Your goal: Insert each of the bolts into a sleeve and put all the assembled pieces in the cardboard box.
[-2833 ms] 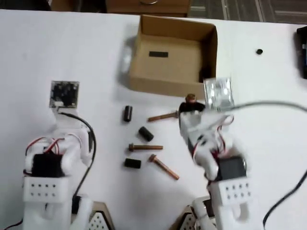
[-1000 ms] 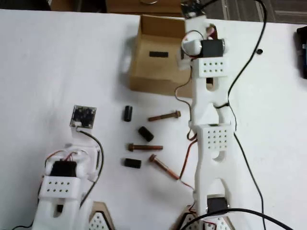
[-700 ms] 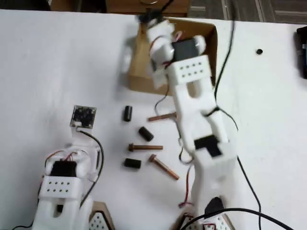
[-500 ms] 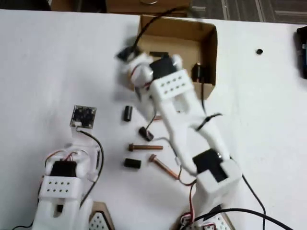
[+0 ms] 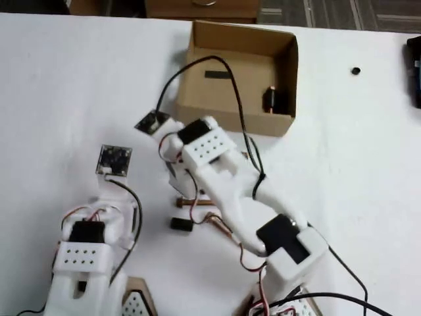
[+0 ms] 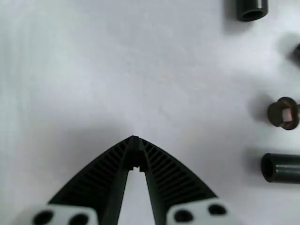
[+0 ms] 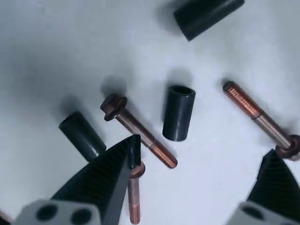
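1. The step in hand, as I judge it, is picking up the next part. One assembled piece (image 5: 272,99) is already lying in the cardboard box (image 5: 243,38) against a side wall, while three more pairs of parts are lying loose on the table (image 5: 79,79).
2. The right gripper (image 7: 202,157) is hanging over those loose parts with its fingers spread wide, holding nothing. A bolt (image 7: 140,133) is lying just beside one finger, and a sleeve (image 7: 178,112) is lying near it without touching.
3. The left gripper (image 6: 135,165) is hovering over bare table with its fingers pressed together (nothing between them). A second sleeve (image 6: 281,167) and a bolt head (image 6: 283,112) are lying off to one side of it.
4. The next move is calling for the right gripper to centre on one part, probably the bolt, and to close across its shaft so it does not roll. The left gripper needs to open for a sleeve.
5. The table is plain white. A small black thing (image 5: 355,70) is sitting well apart from the work, and a dark object (image 5: 414,62) is at the table's edge. Beyond the far edge, floor is showing.
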Motion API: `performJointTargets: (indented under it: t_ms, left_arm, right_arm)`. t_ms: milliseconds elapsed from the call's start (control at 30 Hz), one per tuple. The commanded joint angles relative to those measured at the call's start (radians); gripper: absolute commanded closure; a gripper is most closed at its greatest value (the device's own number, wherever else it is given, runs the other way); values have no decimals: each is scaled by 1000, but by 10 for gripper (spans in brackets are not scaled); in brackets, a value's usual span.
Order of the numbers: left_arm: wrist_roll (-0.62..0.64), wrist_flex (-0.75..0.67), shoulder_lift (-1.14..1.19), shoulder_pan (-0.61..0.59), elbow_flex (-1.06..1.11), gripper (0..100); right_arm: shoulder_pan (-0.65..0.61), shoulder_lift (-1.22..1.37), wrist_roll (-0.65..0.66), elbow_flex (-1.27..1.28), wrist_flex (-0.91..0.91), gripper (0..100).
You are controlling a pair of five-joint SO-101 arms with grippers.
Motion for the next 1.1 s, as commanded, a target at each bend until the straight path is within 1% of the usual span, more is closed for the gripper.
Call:
performJointTargets:
  t_ms: [0, 133, 300, 433, 633, 733, 967, 1000, 1067]
  left_arm:
    - [3, -15, -2, -8, -2, 979]
    - [3, -15, -2, -6, -2, 979]
    - [3, -15, -2, -6, -2, 979]
    - [3, -15, -2, -6, -2, 979]
    - [3, -15, -2, -6, -2, 979]
    - [3, -15, -2, -6, -2, 979]
    - [3, -15, -2, -6, -2, 979]
    - [3, -15, -2, -6, -2, 979]
    - [3, -15, -2, -6, -2, 979]
  right_arm:
    - [-1, -119, -2, 121, -189, 619]
    - [4, -211, -2, 265, -343, 632]
    - [-1, -220, -2, 321, -364, 765]
    - [4, -205, -2, 330, -371, 829]
    - [5, -70, 5, 319, -421, 842]
    - [18, -12, 2, 288, -406, 842]
    - [35, 25, 6, 276, -412, 844]
    - [36, 25, 6, 276, -412, 850]
    - [36, 27, 6, 276, -410, 902]
